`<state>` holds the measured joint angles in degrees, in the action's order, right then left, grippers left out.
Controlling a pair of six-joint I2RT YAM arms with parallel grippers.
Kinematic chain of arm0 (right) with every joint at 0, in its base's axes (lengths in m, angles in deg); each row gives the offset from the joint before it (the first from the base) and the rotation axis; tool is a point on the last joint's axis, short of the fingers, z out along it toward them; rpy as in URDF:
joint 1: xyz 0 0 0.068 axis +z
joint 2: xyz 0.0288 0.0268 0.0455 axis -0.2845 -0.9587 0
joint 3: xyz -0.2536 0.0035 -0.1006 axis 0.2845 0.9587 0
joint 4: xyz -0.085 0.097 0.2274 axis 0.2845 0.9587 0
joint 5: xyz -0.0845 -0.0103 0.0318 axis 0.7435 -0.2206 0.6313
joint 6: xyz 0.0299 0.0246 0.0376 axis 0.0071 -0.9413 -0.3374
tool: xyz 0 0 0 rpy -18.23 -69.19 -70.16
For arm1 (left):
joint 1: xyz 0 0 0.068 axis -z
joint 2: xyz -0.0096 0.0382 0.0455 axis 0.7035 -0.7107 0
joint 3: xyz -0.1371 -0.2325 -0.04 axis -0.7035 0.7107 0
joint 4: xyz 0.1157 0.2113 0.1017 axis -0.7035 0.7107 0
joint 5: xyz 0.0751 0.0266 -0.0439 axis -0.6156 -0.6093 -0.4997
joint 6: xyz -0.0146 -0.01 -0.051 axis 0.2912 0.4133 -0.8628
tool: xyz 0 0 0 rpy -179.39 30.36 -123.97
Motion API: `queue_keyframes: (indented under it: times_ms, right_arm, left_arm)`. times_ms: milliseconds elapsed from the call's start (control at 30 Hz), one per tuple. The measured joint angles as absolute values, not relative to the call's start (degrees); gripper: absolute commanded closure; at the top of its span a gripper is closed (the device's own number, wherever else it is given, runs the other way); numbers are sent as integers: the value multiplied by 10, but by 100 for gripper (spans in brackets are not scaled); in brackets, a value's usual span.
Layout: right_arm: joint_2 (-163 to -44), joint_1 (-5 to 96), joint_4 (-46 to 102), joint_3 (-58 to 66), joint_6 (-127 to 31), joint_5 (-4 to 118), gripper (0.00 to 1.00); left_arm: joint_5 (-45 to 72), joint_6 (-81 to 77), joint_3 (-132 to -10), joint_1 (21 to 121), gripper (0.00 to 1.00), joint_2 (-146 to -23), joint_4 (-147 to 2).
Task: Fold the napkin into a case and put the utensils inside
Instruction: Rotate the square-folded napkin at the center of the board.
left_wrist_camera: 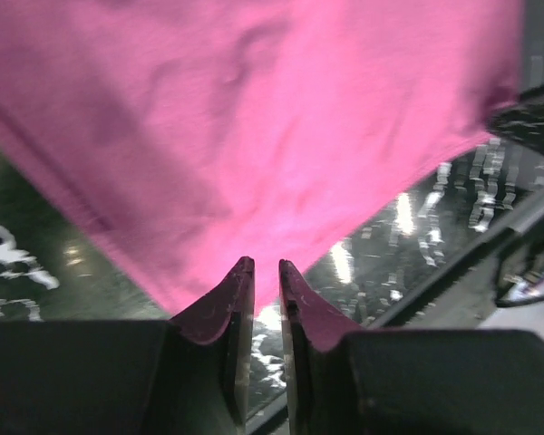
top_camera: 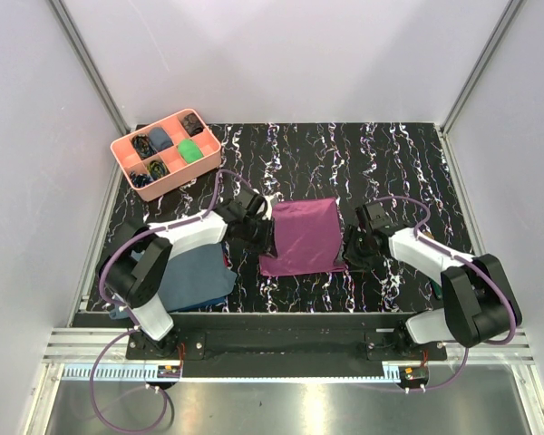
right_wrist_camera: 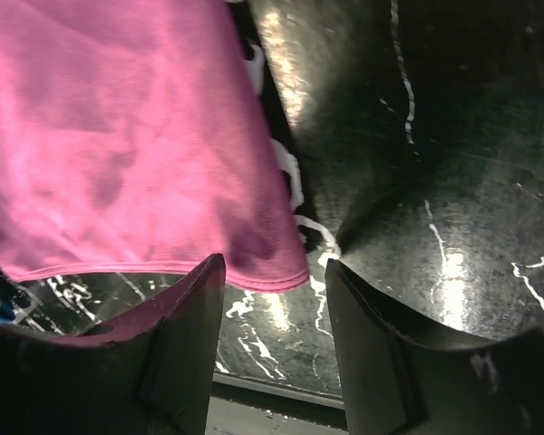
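Flat napkin (top_camera: 301, 237) on the worktop (top_camera: 390, 154): near-right corner sits between the open right jaws, near-left corner at the almost-closed left jaws.

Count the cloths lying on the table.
2. The plum napkin lies in the middle, between both arms. A slate-blue cloth lies at the near left, partly under the left arm. Others may be hidden beneath that arm.
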<state>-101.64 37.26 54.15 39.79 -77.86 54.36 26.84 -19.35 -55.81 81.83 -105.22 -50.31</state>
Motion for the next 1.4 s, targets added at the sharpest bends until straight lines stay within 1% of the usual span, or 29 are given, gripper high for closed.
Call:
queue_keyframes:
  times_ms: [133, 167, 267, 300, 367, 433, 467, 600, 633, 667, 700, 733, 767, 833, 867, 967, 1033, 1100, 1200, 1267, 1400]
  right_arm:
    - [-1028, 373, 536, 405, -791, 555, 44]
    - [-1030, 373, 533, 405, -798, 555, 48]
    - [-1036, 373, 517, 405, -806, 558, 56]
    - [-1038, 373, 514, 405, -808, 559, 64]
    - [-1040, 373, 510, 405, -808, 563, 67]
    - [-1042, 372, 509, 405, -810, 575, 75]
    - [-1042, 372, 508, 405, -809, 582, 77]
    - [-1057, 362, 507, 390, -804, 618, 79]
    - [-1072, 353, 507, 376, -802, 628, 78]
    - [-1086, 344, 507, 360, -796, 636, 76]
    - [-1103, 334, 507, 344, -790, 644, 70]
    - [-1130, 319, 513, 314, -782, 649, 61]
    - [-1155, 306, 514, 284, -774, 656, 42]
    - [-1195, 284, 517, 230, -757, 670, 30]
    - [-1210, 276, 519, 204, -745, 678, 22]
    - [-1236, 257, 541, 122, -711, 697, 18]
    - [-1236, 254, 552, 74, -694, 694, 14]
    - [-1225, 254, 548, 57, -687, 679, 12]
    - [-1185, 254, 546, 83, -688, 632, 12]
    - [-1144, 255, 546, 133, -692, 596, 12]
    - [-1063, 258, 552, 233, -696, 537, 13]
  left_arm:
    - [237, -183, -535, 817, 82, -1052, -510]
    - [230, -181, -530, 817, 82, -1052, -510]
    - [206, -175, -517, 817, 82, -1052, -509]
    - [200, -175, -515, 817, 81, -1052, -510]
    - [193, -176, -513, 817, 81, -1052, -515]
    - [190, -178, -509, 820, 81, -1051, -521]
    - [187, -182, -506, 823, 81, -1049, -526]
    - [181, -199, -495, 840, 78, -1043, -544]
    - [179, -204, -494, 847, 74, -1041, -547]
    - [179, -211, -492, 855, 70, -1040, -550]
    - [179, -218, -491, 862, 63, -1038, -551]
    - [179, -222, -491, 868, 51, -1036, -550]
    - [181, -229, -491, 874, 46, -1031, -549]
    - [187, -239, -493, 880, 38, -1015, -536]
    - [189, -242, -498, 878, 29, -1005, -523]
    - [201, -242, -545, 853, 21, -980, -487]
    - [221, -232, -599, 813, 19, -976, -473]
    - [253, -213, -667, 759, 20, -990, -457]
    - [283, -169, -776, 693, 20, -1044, -429]
    - [297, -126, -846, 663, 20, -1099, -406]
    - [307, -53, -916, 649, 19, -1197, -348]
